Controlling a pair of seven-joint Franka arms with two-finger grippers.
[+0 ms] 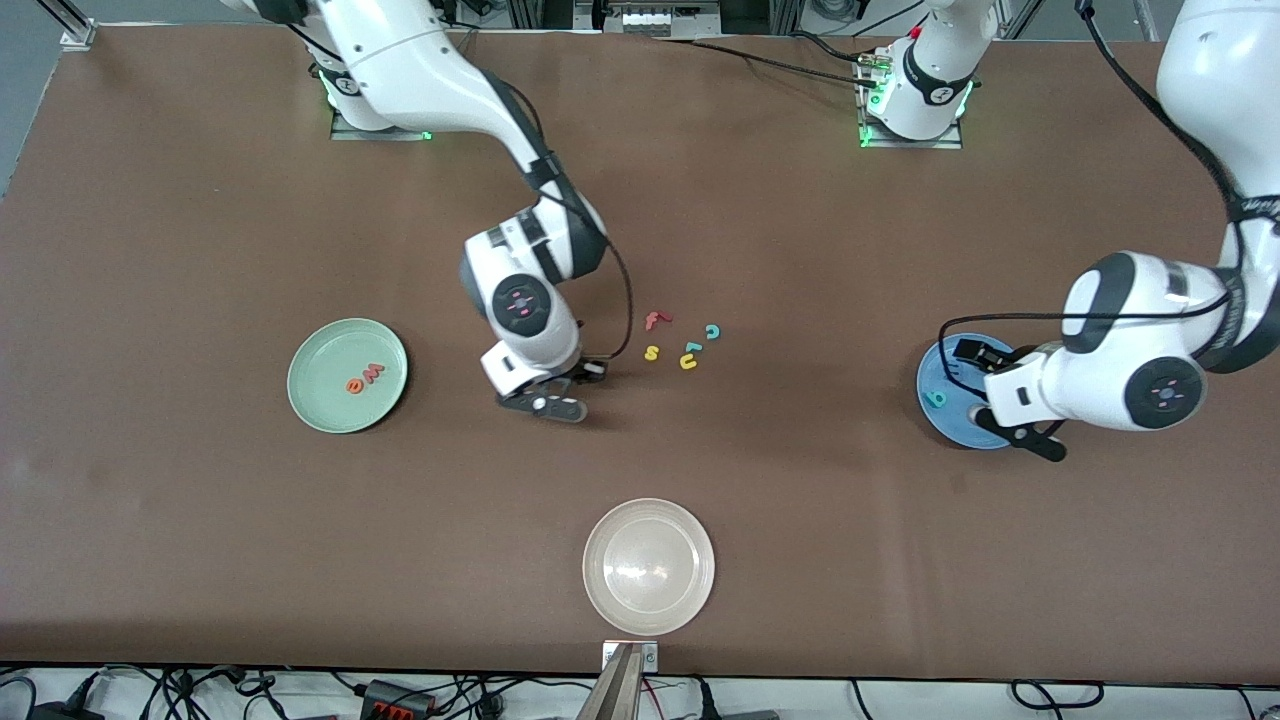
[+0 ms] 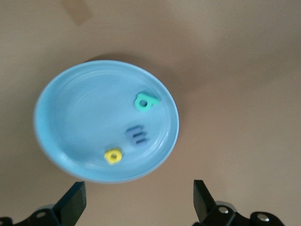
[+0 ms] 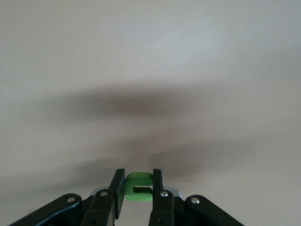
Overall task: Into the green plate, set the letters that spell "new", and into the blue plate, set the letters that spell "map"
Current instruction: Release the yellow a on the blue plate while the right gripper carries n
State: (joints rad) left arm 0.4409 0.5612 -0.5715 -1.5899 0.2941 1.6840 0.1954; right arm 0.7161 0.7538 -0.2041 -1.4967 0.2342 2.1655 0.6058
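Note:
The green plate (image 1: 320,402) lies toward the right arm's end of the table and holds an orange e (image 1: 355,385) and a pinkish-red w (image 1: 372,374). My right gripper (image 1: 548,404) hangs low over bare table between that plate and the loose letters. It is shut on the green n (image 3: 138,186), which sits between its fingertips (image 3: 117,184). The blue plate (image 1: 930,372) holds the teal p (image 2: 146,102), blue m (image 2: 137,134) and yellow a (image 2: 113,156). My left gripper (image 2: 138,202) stands open and empty above that plate's (image 2: 75,117) edge.
Loose letters lie mid-table: a red f (image 1: 655,320), a yellow s (image 1: 651,352), a teal c (image 1: 712,331) and a yellow u (image 1: 688,362). A whitish-beige plate (image 1: 648,566) sits near the table's front edge.

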